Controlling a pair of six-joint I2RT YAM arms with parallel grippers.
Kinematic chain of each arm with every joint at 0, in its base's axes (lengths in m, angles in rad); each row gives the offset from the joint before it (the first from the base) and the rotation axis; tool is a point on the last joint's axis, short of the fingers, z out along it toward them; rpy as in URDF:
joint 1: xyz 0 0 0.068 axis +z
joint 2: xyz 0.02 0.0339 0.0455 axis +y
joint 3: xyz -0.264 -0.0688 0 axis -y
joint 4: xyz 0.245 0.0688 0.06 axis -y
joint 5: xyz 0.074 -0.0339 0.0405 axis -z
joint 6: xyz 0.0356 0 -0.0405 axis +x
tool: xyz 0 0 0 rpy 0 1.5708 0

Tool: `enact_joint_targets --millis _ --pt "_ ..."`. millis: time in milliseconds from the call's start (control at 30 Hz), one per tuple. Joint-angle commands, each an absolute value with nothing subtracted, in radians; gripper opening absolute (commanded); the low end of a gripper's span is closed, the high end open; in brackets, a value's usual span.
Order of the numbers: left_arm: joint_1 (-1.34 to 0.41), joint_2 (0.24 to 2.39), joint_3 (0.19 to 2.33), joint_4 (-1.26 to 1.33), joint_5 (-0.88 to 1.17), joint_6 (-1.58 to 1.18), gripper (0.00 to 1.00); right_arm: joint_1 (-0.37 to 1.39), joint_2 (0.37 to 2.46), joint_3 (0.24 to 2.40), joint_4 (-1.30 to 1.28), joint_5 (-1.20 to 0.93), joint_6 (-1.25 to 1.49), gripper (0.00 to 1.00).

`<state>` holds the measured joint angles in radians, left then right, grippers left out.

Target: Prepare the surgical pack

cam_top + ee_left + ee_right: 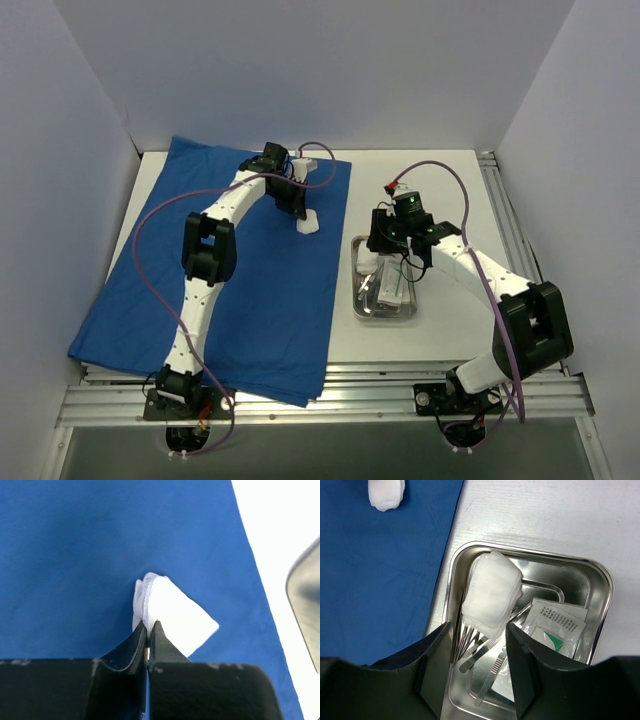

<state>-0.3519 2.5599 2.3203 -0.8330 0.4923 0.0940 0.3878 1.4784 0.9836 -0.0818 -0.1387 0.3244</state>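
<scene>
**White surface, one cloth, one tray**

The surface [440, 190] in front of me is white and flat, with pale walls on its left, far and right sides. Aluminium rails [400, 400] run along its near edge and down its right side.

Two things lie directly on it. The royal-blue cloth sheet [270, 310] is spread flat over the left half at a slight angle, and its near edge laps over the rails. The small shiny steel tray [386, 316] sits on bare white just beside the cloth's right edge. It is rectangular with rounded corners. I see a narrow strip of surface between the two, so they do not touch.
</scene>
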Motion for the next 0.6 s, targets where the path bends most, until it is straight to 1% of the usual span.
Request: enact_joint_targets --millis 0,233,367,433,467,533,567 --pt "-0.354 2.439 2.300 -0.816 0.577 0.129 0.02 0.393 1.418 0.982 -0.095 -0.114 0.331 0.42" --pt "-0.362 2.248 2.174 -0.795 0.614 0.184 0.02 0.397 1.321 0.985 -0.043 -0.150 0.324 0.43" --pt "-0.370 2.148 2.105 -0.805 0.623 0.230 0.02 0.406 1.258 0.954 0.104 -0.224 0.327 0.45" --pt "-0.380 2.099 2.085 -0.828 0.623 0.255 0.02 0.416 1.233 0.933 0.159 -0.296 0.321 0.49" --pt "-0.393 2.067 2.065 -0.854 0.626 0.279 0.02 0.419 1.224 0.927 0.216 -0.320 0.318 0.54" --pt "-0.406 2.031 2.040 -0.882 0.637 0.310 0.02 0.434 1.215 0.913 0.270 -0.383 0.308 0.62" --pt "-0.420 1.988 2.028 -0.914 0.647 0.348 0.02 0.440 1.207 0.908 0.328 -0.405 0.307 0.69"
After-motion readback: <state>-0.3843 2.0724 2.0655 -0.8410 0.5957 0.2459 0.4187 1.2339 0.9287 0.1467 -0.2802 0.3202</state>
